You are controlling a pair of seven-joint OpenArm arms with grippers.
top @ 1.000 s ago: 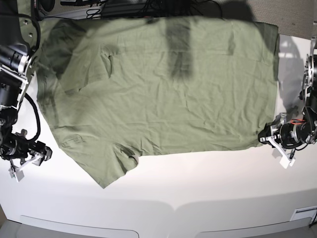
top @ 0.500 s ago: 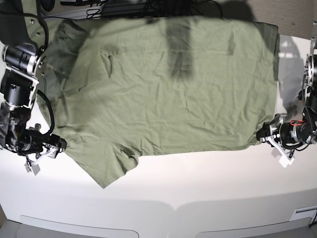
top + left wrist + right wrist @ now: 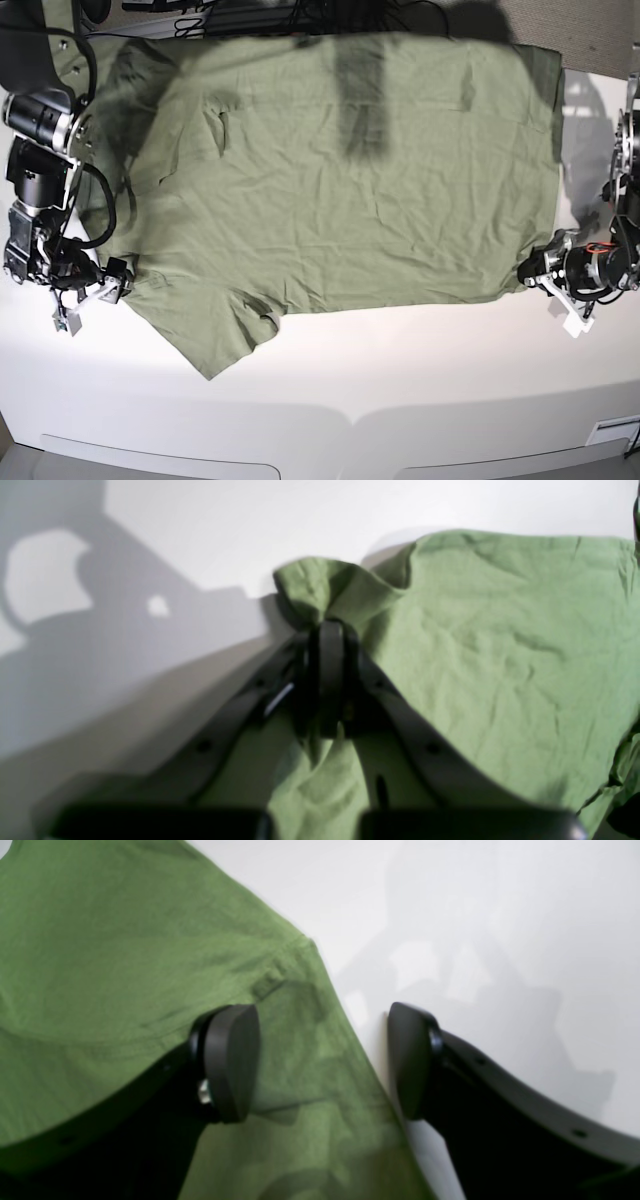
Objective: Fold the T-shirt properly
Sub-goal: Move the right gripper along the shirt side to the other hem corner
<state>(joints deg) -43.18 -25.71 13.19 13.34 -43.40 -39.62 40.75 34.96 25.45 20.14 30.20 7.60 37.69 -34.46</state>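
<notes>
The sage-green T-shirt (image 3: 350, 180) lies spread and wrinkled on the white table (image 3: 420, 370). My left gripper (image 3: 532, 275) sits at the shirt's lower right corner. In the left wrist view it (image 3: 330, 630) is shut on a bunched fold of the shirt (image 3: 500, 655). My right gripper (image 3: 112, 287) is at the shirt's left sleeve edge. In the right wrist view it (image 3: 320, 1060) is open, with one finger (image 3: 232, 1062) over the shirt (image 3: 100, 965) and the other finger (image 3: 410, 1060) over bare table. The hem runs between them.
Cables and dark equipment (image 3: 250, 15) lie along the table's back edge, just behind the shirt. The table's raised front rim (image 3: 350, 420) runs across the bottom. A dark shadow falls on the shirt's upper middle (image 3: 360, 90).
My right gripper has moved right and down, from the bare table to the shirt's left sleeve edge. My left gripper has stayed shut at the lower right corner.
</notes>
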